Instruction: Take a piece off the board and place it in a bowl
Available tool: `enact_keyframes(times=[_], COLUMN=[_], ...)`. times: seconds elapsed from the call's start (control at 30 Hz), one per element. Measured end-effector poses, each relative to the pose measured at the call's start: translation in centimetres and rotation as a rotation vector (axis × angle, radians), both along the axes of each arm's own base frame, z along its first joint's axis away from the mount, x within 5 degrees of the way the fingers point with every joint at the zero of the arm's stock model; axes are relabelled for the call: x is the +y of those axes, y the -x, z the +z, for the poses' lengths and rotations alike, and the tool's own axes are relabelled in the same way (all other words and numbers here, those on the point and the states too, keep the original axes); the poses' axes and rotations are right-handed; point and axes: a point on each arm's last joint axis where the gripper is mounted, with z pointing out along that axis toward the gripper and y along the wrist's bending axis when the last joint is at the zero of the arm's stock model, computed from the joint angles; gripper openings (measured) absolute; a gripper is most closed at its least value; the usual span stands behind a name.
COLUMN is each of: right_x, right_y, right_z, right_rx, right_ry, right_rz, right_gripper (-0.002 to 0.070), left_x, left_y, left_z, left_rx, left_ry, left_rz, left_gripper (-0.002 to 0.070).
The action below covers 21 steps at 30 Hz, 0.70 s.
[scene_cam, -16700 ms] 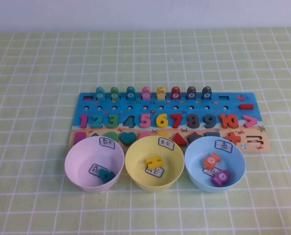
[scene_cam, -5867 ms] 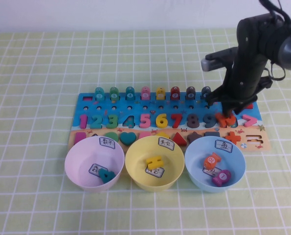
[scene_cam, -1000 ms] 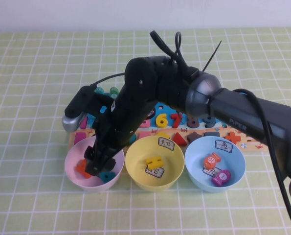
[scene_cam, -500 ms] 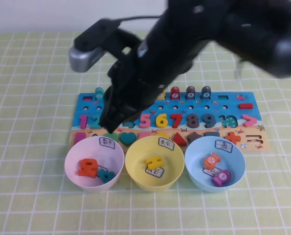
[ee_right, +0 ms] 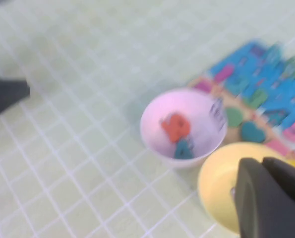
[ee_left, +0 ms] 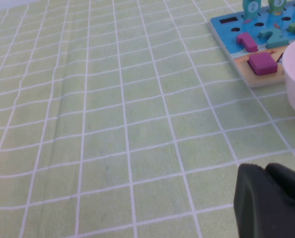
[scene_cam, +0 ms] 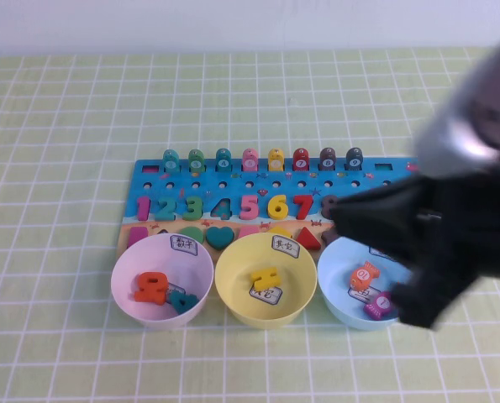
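Left gripper [ee_left: 273, 203] low over cloth, 9 o'clock of board [scene_cam: 233, 180]; fingers: cannot tell.
Piece [scene_cam: 151, 286] flat in bowl [scene_cam: 125, 270], touching teal bit [scene_cam: 182, 300]; task looks done.
Right gripper [ee_right: 271, 198] fingers together, empty, blurred arm at 3 o'clock over board's end.
Risk: sweeping arm clips blue bowl [scene_cam: 338, 277], tips it.
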Motion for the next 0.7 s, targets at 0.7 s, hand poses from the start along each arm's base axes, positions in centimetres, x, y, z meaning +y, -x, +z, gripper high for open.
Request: enact_keyframes(times=[0.7], right_x=[-7.4], right_y=[6.5], right_z=[-4.7], right_rx=[-0.150], right_ry=[0.091], right_rz=[-0.009], right_gripper=[-0.0017], left_x=[0.0], left_y=[0.0], left_z=[0.0], left_rx=[0.000], left_ry=[0.000], left_rz=[0.000], left_gripper=[-0.0005])
